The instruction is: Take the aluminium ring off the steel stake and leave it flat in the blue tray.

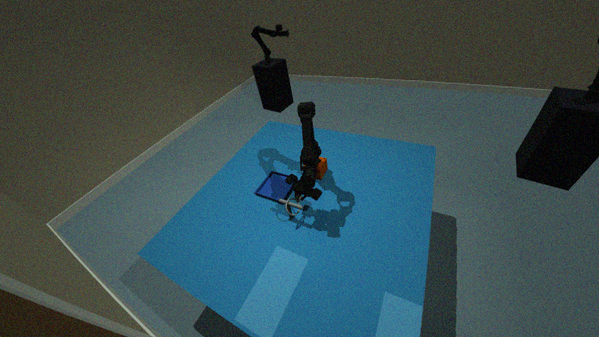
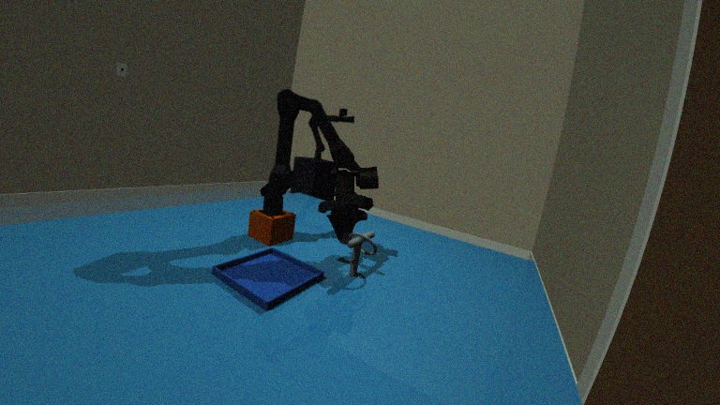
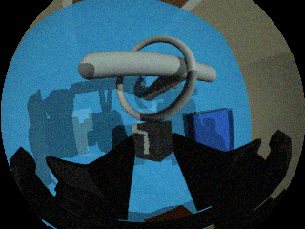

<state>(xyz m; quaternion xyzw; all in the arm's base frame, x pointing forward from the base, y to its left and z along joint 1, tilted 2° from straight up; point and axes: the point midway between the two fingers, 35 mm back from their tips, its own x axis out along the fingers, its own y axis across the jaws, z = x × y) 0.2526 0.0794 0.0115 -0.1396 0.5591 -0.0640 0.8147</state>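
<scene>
Ring (image 1: pixel 286 208) (image 2: pixel 375 246) (image 3: pixel 192 93) in claw (image 1: pixel 298 199) (image 2: pixel 347 241) (image 3: pixel 152 139) (by its tab (image 3: pixel 159 142))

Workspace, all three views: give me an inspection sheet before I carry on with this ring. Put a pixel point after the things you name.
Surface: blue flooring (image 1: pixel 221 227) (image 2: pixel 158 347) (image 3: pixel 52 62), with shadows and pale patches of light.
Ring (image 1: pixel 292 214) (image 2: pixel 375 246) (image 3: pixel 192 86): off the floor, tipped up, with the cross-bar (image 1: pixel 282 201) (image 2: pixel 367 236) (image 3: pixel 143 63) passing through it; not free.
Stake (image 1: pixel 290 211) (image 2: pixel 354 262) (image 3: pixel 162 88): standing.
Tray (image 1: pixel 266 197) (image 2: pixel 238 290) (image 3: pixel 221 119): beside the stake, nothing seen inside.
Clutter: nothing seen.
Hand (image 1: pixel 298 198) (image 2: pixel 347 240) (image 3: pixel 152 139): shut on the ring's tab (image 3: pixel 154 140).
Cables: nothing seen.
Surroundings: orange block (image 1: pixel 322 168) (image 2: pixel 270 226) under the arm; another arm on a dark pedestal (image 1: pixel 274 86) (image 2: pixel 313 174) behind; dim light.
</scene>
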